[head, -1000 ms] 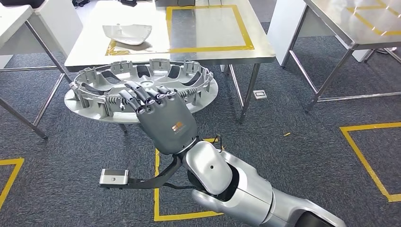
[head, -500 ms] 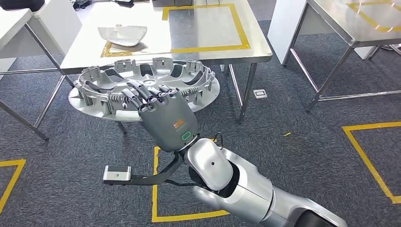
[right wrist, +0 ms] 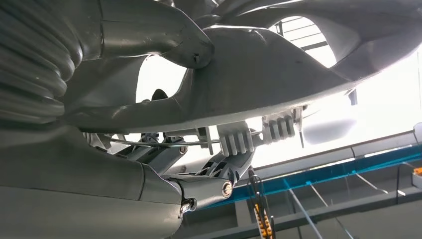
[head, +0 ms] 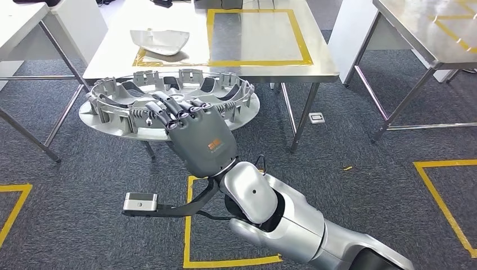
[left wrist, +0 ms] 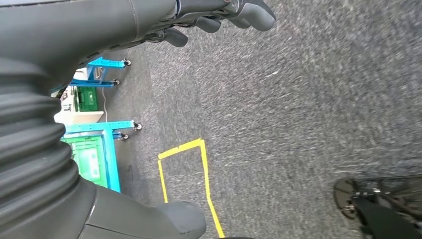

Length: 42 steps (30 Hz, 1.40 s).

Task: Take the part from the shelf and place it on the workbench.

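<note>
Carpet (head: pixel 365 112): grey, crossed by yellow tape squares, spread under every table; seen again below the hanging left arm in the left wrist view

Workbench (head: pixel 315 50): steel top on thin legs, straight ahead; yellow tape frame on it, judged the marked drop spot for the task

Part (head: pixel 112 115): large round silver wheel cover, ribbed inner face up, carried roughly level in front of the workbench's near edge and higher than its top; far rim overlapping that near edge from the head view, so not yet over the frame; level carry judged a way to keep it from sliding out of the fingers

Right arm (head: pixel 281 216): silver, reaching forward and up toward the workbench from lower right; stretched so as to keep the wide part away from the body, by judgement

Right hand (head: pixel 199 138): clenched on the part's near rim, dark fingers hooked over the ribbed edge; right wrist view confirming thumb below and fingers above, rim clamped between; part spreading away from the hand toward the workbench and off to the robot's left

Left hand (left wrist: pixel 219 20): hanging far from the workbench, pointing at carpet, nothing held; fingers loosely curled, released

Metal piece (head: pixel 159 40): small curved silver sheet, lying on the workbench beside the frame's left side, well apart from the hand

Stage: carry nearly done by judgement; a reach forward and to the right still to come
</note>
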{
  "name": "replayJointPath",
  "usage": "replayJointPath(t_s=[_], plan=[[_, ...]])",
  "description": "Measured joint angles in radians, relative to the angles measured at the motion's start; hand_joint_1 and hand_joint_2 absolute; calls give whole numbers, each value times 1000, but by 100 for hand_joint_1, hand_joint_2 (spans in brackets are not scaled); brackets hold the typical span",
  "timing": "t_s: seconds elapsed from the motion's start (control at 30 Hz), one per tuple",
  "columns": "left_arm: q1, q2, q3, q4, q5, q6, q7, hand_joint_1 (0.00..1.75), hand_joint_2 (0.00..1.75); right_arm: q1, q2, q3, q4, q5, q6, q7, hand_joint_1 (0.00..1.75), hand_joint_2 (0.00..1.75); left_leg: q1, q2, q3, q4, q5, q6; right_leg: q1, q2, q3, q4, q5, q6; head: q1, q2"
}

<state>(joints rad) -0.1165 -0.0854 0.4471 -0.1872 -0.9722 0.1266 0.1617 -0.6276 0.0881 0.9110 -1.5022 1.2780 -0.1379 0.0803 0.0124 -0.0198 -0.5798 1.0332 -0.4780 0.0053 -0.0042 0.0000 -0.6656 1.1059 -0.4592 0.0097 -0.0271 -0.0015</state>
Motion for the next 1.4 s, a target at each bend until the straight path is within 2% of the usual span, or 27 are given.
replayJointPath(t_s=[0.07, 0.17, 0.2, 0.27, 0.33, 0.37, 0.4, 0.43, 0.5, 0.53, 0.57, 0.67, 0.7, 0.77, 0.83, 0.87, 0.9, 0.93, 0.97, 1.03, 1.07, 1.1, 1.2, 1.27, 1.3, 1.37, 1.4], plan=[[-1, -1, 1, 0, -1, 0, 0, 0, 175, -1, 0, 0, 0, 2, 0, -1, 175, 175, -1, -1, 6, 0, -6, -12, 6, 0, 28, -68, 11, -12, -1, 0], [-2, -1, 5, 0, -1, 0, 1, 0, 175, -1, 1, 0, 0, 5, 0, -2, 175, 175, -2, 1, 12, 16, -5, -32, 3, 0, 51, -80, 9, -33, -1, 0], [-2, -1, 6, 0, -1, 0, 2, 0, 175, -2, 2, 0, 1, 5, 1, -1, 175, 175, -2, 3, 3, 38, -10, -36, 0, 0, 63, -82, 6, -40, -4, 0], [-4, -1, 7, -1, -1, 1, 2, 0, 175, -3, 2, 0, 2, 6, 1, -1, 175, 175, 1, 8, -55, 135, -40, -45, -3, -2, 82, -86, -6, -49, -8, 0], [-2, -1, 8, 0, 0, 0, 1, 0, 175, -3, 2, 0, 6, 7, -1, -5, 175, 175, 3, 10, -136, 248, -79, -53, -3, -1, 96, -85, -20, -51, -10, 0], [0, 0, 8, 0, 1, 0, 1, 0, 175, -2, 2, 0, 9, 8, -2, -6, 175, 175, 4, 11, -162, 272, -84, -56, -3, 0, 105, -85, -29, -50, -10, 0], [2, 0, 9, 0, 1, 0, 2, 0, 175, -2, 2, 0, 11, 8, -3, -6, 175, 175, 5, 12, -171, 262, -72, -56, -4, 1, 117, -85, -38, -49, -10, 0], [3, 0, 9, 0, 1, 0, 2, 0, 175, -1, 2, 0, 14, 7, -4, -6, 175, 175, 6, 14, -163, 219, -42, -55, -6, 2, 130, -85, -48, -46, -10, 0], [5, 1, 10, 0, 1, 1, 1, 0, 175, -1, 2, 0, 18, 6, -4, -6, 175, 175, 7, 21, -125, 88, 44, -52, -7, 2, 158, -84, -71, -36, -10, 0], [5, 1, 11, 1, 1, 0, 0, 0, 175, -1, 2, 0, 20, 6, -4, -6, 175, 175, 6, 24, -108, 38, 69, -46, -6, 1, 166, -84, -82, -30, -11, 0], [5, 0, 12, 1, 1, 0, 0, 0, 175, -2, 2, 0, 21, 6, -5, -6, 175, 175, 3, 26, -98, 10, 84, -38, -5, 1, 171, -86, -90, -22, -11, 0], [6, 0, 14, 2, 1, 0, 0, 0, 175, -3, 4, 0, 23, 7, -7, -6, 175, 175, 1, 22, -83, -2, 73, -10, -4, 1, 175, -75, -92, -3, -11, 0], [7, 0, 14, 2, 1, 1, 0, 0, 175, -3, 4, 0, 23, 7, -7, -6, 175, 175, 2, 20, -74, -4, 68, -2, -4, 1, 164, -45, -86, 1, -10, 0], [7, 0, 15, 1, 1, 1, -1, 0, 175, -1, 4, 0, 24, 5, -6, -6, 175, 175, 3, 16, -56, -9, 54, 9, -6, 0, 95, 63, -95, 7, -7, 0], [6, 0, 15, 2, 1, 1, -2, 0, 175, 1, 3, 0, 26, 5, -7, -6, 175, 175, 1, 13, -38, -9, 36, 15, -5, 0, 4, 178, -144, 10, -6, 0], [7, 0, 15, 2, 1, 1, -3, 0, 175, 1, 3, 0, 27, 5, -7, -6, 175, 175, -1, 11, -25, -9, 25, 16, -4, 1, -31, 205, -169, 9, -5, 0], [8, 0, 15, 2, 1, 1, -4, 0, 175, 2, 2, 0, 28, 5, -7, -6, 175, 175, -3, 8, -10, -9, 13, 16, -3, 1, -52, 204, -179, 7, -5, 0], [9, 0, 15, 2, 1, 1, -4, 0, 175, 3, 2, 0, 29, 5, -7, -6, 175, 175, -5, 6, 7, -9, 0, 15, -1, 1, -58, 174, -166, 3, -4, 0], [10, 0, 15, 2, 1, 1, -4, 0, 175, 3, 1, 0, 29, 5, -7, -6, 175, 175, -7, 4, 25, -9, -13, 14, 2, 1, -53, 119, -126, -4, -3, 0], [9, -3, 15, 4, 2, 1, -4, 0, 175, 4, 0, 0, 32, 7, -7, -6, 175, 175, -11, 0, 50, -8, -38, 10, 12, 4, -37, -9, 0, -23, -3, 0], [8, -4, 15, 5, 2, 1, -5, 0, 175, 5, -1, 0, 33, 8, -7, -6, 175, 175, -13, -1, 56, -8, -51, 6, 16, 7, -31, -51, 46, -29, -4, 0], [8, -5, 15, 5, 2, 0, -6, 0, 175, 5, -1, 0, 34, 10, -7, -7, 175, 175, -14, -3, 63, -4, -59, 2, 19, 11, -27, -75, 72, -33, -5, 0], [7, -4, 16, 4, 4, 1, -7, 0, 175, 4, 3, 0, 33, 11, -6, -6, 175, 175, -14, -2, 67, 31, -58, -12, 14, 14, 1, -86, 62, -41, -5, 0], [6, -4, 16, 4, 4, 1, -8, 0, 175, 4, 5, 0, 33, 12, -6, -6, 175, 175, -11, 4, 7, 124, -55, -22, 10, 12, 25, -88, 48, -50, -7, 0], [6, -4, 16, 4, 4, 2, -9, 0, 175, 4, 5, 0, 33, 13, -6, -6, 175, 175, -9, 7, -36, 184, -69, -29, 9, 12, 37, -88, 37, -53, -8, 0], [9, -4, 16, 5, 4, 2, -9, 0, 175, 4, 5, 0, 33, 14, -6, -7, 175, 175, -5, 10, -112, 267, -128, -39, 6, 13, 60, -88, 15, -53, -8, 0], [11, -3, 17, 5, 4, 1, -9, 0, 175, 4, 5, 0, 33, 14, -6, -7, 175, 175, -3, 12, -134, 274, -154, -42, 4, 14, 76, -88, 2, -51, -8, 0]])
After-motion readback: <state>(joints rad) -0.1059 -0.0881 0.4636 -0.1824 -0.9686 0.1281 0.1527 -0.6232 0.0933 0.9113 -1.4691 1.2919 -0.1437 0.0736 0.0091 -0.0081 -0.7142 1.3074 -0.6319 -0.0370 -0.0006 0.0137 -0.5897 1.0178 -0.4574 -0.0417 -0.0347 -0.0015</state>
